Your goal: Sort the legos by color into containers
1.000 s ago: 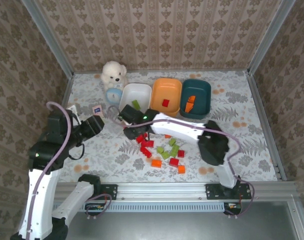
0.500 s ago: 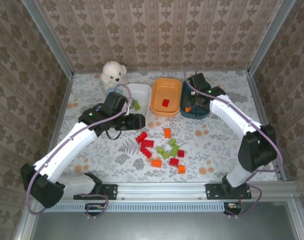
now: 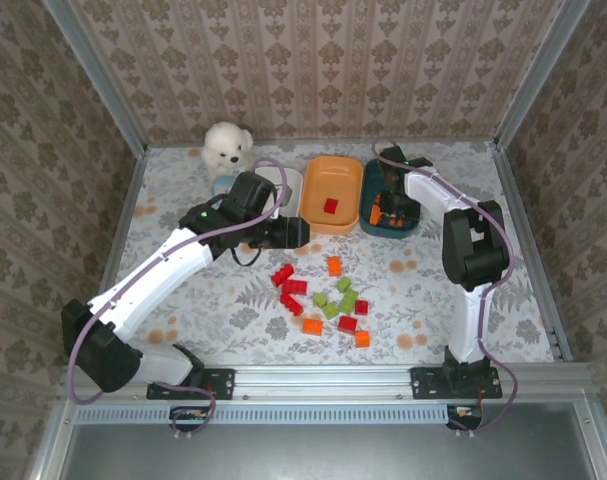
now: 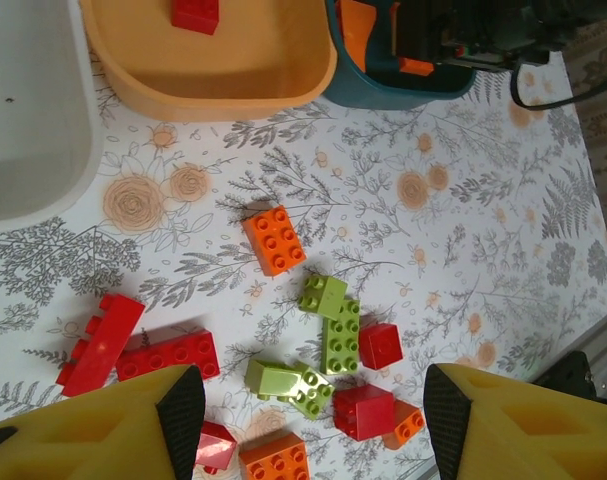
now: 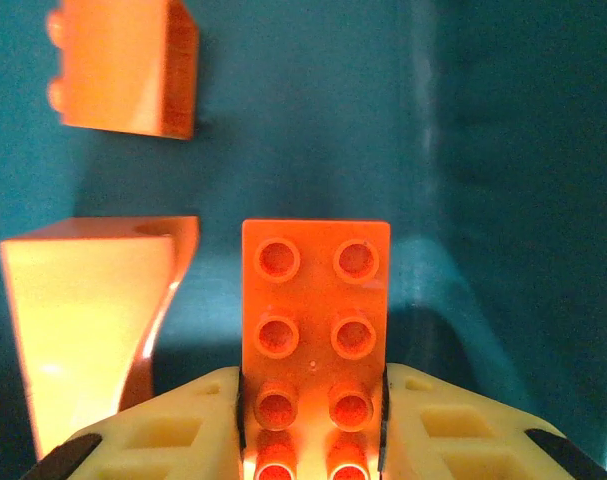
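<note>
Brick (image 5: 315, 300), orange, in right tool (image 5: 313, 400) over teal dish (image 5: 483, 150), btm end cut off; left tool (image 4: 308, 400) wide.

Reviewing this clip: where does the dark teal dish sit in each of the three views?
Top external: teal dish, rightmost in the row of dishes.
Left wrist: teal dish at the top edge, right of the orange dish.
Right wrist: its floor lies behind the held orange brick.
Shared landmark: the loose orange bricks lying in it.

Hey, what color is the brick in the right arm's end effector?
Orange. The brick shows best in the right wrist view, clamped in the right end effector.
</note>
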